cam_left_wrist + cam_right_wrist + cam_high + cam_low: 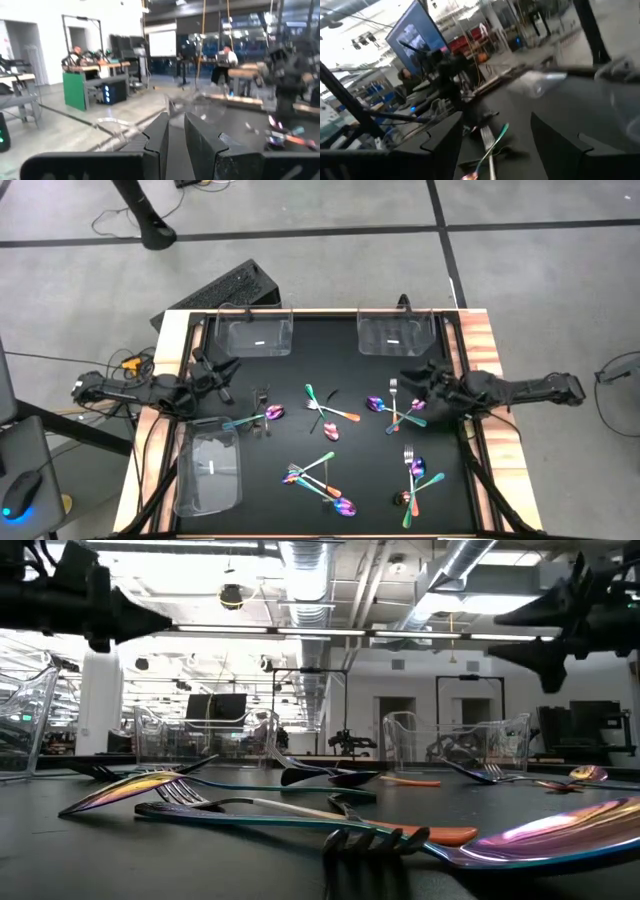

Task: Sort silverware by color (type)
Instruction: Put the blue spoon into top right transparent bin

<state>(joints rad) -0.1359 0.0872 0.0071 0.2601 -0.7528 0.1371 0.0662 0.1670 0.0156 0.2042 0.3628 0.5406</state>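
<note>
Centrally silverware (pixel 330 420), pincers at table (pixel 300 330) edges

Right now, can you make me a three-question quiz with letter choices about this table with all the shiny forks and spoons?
1. Where does the silverware lie?
A. on the black tabletop
B. in the trays
C. on the floor

2. How many clear trays are on the table?
A. one
B. three
C. five

3. How is the right gripper?
A. shut on a spoon
B. open, holding nothing
C. shut on a tray

Answers: 1 A, the pieces are scattered on the black tabletop. 2 B, two trays at the far edge, one near the left arm. 3 B, its fingers stand wide apart.
</note>
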